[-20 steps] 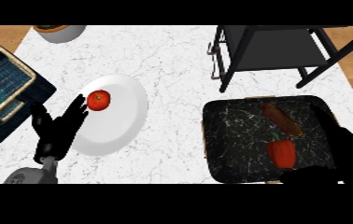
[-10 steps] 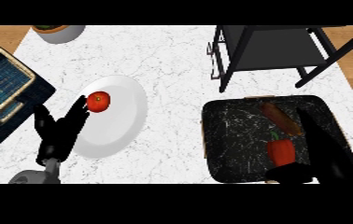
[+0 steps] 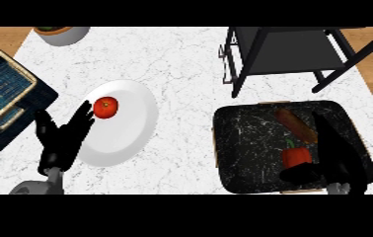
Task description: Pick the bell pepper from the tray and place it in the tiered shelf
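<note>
1. The red bell pepper (image 3: 294,156) lies in the dark marbled tray (image 3: 241,147) on the white worktop (image 3: 182,58), near the tray's middle, slightly toward the front, below a brown sausage-like item (image 3: 294,124)
2. The right robot hand (image 3: 334,158) reaches over the tray, long fingers extended beside the pepper and thumb curving in under it; the fingers bracket the pepper but are not seen wrapped around it, so the hand reads as released
3. The left robot hand (image 3: 62,137) rests with fingers up and spread at the view's left, beside a white plate (image 3: 134,127) carrying a tomato (image 3: 105,107)
4. The step in hand appears to be the approach to the grasp; the pick is not yet made
5. The next move likely calls for curling the fingers around the pepper, lifting it clear of the tray wall, then carrying it up to the dark tiered shelf (image 3: 284,51) standing just beyond the tray
</note>
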Controlling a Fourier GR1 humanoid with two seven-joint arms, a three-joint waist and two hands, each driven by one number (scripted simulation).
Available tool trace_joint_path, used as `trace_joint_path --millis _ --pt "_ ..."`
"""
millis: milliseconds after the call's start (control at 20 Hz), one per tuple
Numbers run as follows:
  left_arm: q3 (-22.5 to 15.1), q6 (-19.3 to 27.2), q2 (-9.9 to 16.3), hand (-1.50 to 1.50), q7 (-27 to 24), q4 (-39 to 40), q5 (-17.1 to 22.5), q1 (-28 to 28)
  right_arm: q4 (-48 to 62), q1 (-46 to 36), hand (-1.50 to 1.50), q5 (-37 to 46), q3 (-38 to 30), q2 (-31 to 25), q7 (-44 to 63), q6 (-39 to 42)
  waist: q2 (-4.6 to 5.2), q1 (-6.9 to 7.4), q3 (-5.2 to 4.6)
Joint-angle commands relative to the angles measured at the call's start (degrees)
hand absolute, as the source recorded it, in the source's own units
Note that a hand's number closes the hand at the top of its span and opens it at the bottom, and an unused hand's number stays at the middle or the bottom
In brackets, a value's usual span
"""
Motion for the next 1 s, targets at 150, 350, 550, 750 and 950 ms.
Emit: trace_joint_path --millis 150,350,550,750,950 --pt "2.9 -3.5 -2.0 0.0 -2.4 8.2 -2.9 -2.8 6.1 0.6 -1.5 3.7 -4.0 3.5 -5.5 -0.5 0.13 -0.24 -0.11" --pt "2.6 -2.8 -3.9 0.0 -1.9 4.8 -4.5 0.3 10.4 0.3 -1.5 4.9 -6.0 5.4 -11.4 -2.5 0.11 -0.11 -0.1" --pt "5.4 -5.2 -3.9 0.0 -0.4 6.6 -4.3 -3.0 8.8 0.2 -1.5 7.2 -5.8 8.2 -10.2 -0.5 0.1 -0.19 -0.11" --pt "3.7 -4.4 -3.5 0.0 1.8 0.6 -4.0 0.4 13.9 0.7 1.5 2.2 -1.7 4.8 -16.2 8.4 0.24 0.33 -0.1" --pt "4.0 -3.3 -4.2 0.0 1.7 0.7 -5.6 0.0 14.6 -0.4 1.5 4.7 -0.4 9.0 -18.5 4.3 0.13 0.11 -0.08"
